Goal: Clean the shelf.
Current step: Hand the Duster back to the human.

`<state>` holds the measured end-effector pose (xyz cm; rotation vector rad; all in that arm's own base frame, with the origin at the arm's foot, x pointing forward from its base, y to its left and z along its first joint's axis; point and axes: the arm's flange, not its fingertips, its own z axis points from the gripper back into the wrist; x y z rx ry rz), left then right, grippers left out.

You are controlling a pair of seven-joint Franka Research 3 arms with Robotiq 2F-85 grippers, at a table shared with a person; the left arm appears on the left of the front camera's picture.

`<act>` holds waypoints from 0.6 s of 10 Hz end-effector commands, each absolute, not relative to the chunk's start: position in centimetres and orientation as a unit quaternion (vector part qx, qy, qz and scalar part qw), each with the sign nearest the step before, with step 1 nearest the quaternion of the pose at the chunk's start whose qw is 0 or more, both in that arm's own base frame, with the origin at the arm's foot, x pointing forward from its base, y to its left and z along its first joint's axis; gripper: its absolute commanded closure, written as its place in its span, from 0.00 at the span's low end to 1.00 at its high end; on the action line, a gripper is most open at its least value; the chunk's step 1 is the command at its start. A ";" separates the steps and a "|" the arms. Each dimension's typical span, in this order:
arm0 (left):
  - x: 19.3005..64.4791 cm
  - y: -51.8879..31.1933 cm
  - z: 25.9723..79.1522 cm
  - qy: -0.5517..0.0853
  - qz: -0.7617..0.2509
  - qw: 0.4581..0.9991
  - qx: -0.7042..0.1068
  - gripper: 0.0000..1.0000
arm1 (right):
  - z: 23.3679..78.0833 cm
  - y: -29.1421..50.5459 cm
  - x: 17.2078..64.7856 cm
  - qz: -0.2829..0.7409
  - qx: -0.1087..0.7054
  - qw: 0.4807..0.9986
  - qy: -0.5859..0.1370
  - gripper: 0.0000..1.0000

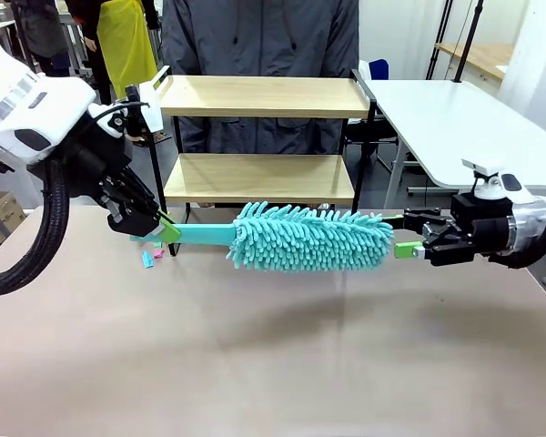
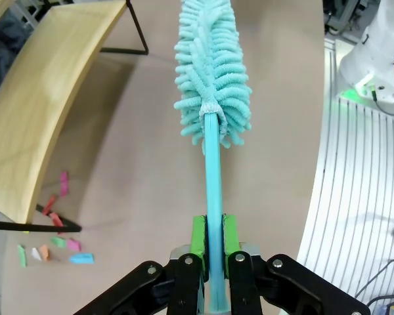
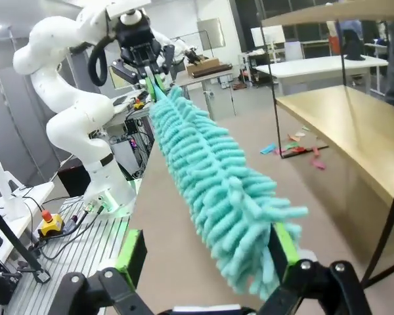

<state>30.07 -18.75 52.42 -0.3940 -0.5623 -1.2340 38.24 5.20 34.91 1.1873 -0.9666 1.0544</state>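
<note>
In front — fluffy teal duster [image 1: 311,238], wooden shelf [image 1: 259,176]

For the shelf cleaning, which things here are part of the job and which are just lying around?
Part of the job:
shelf
teal duster, handle clamped in left gripper
right gripper, open at duster's tip

Lying about:
coloured paper scraps by the shelf foot
white side table
</note>
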 end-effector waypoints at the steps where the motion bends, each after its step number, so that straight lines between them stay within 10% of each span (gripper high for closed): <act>1: 29.8 -18.7 52.9 -0.261 -0.563 0.762 -0.185 0.87 | 34.5 4.6 39.0 0.440 0.496 0.590 -0.461 0.00; 6: 29.8 -18.7 52.9 -0.261 -0.563 0.762 -0.185 0.87 | 31.7 4.6 41.2 0.430 0.525 0.589 -0.439 0.00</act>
